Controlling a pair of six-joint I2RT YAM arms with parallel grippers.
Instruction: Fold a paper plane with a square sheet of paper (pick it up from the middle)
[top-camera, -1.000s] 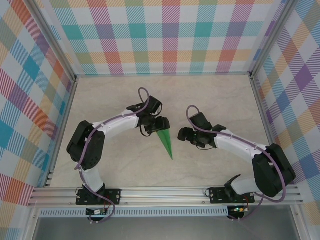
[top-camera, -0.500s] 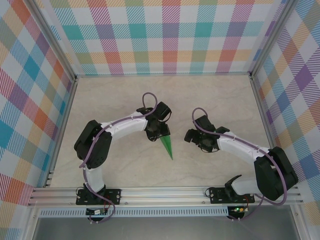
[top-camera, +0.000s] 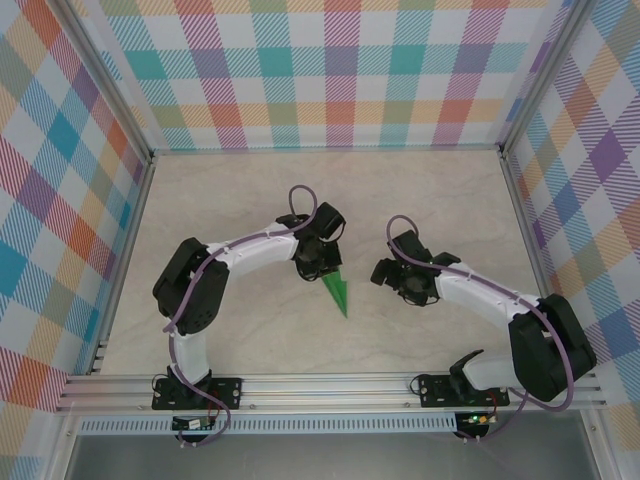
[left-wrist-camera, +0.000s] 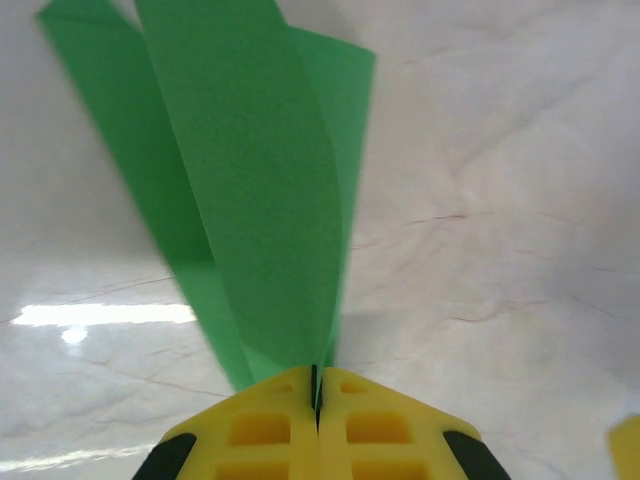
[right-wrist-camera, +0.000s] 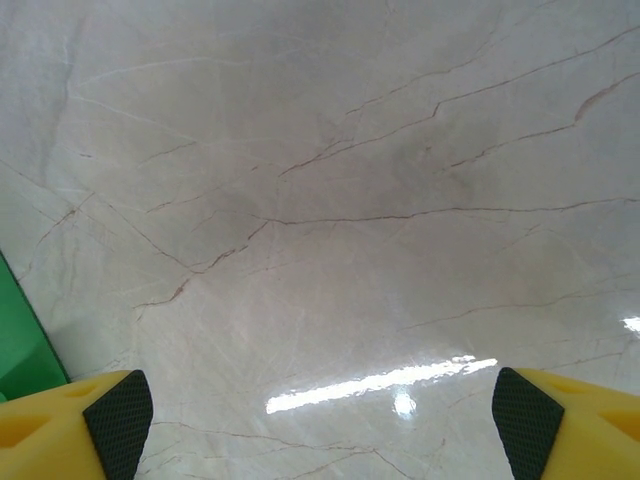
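Observation:
The green paper plane (top-camera: 336, 290) is a narrow dart in the middle of the table, its point toward the near edge. My left gripper (top-camera: 322, 264) is at its wide end, shut on the folded layers. In the left wrist view the yellow fingers (left-wrist-camera: 270, 425) meet with the green paper plane (left-wrist-camera: 250, 200) pinched between them and fanning away in layers. My right gripper (top-camera: 384, 272) stands open to the right of the plane, apart from it, with bare table between its fingertips (right-wrist-camera: 110, 415). A green corner of the plane (right-wrist-camera: 20, 345) shows at the left edge of the right wrist view.
The marble-look tabletop (top-camera: 430, 200) is ringed by an aluminium frame (top-camera: 330, 390) and checked cloth walls. Both arm bases are bolted at the near rail.
My left gripper has shifted slightly at the plane's wide end and shut on it. The right gripper has shifted slightly right and stayed open.

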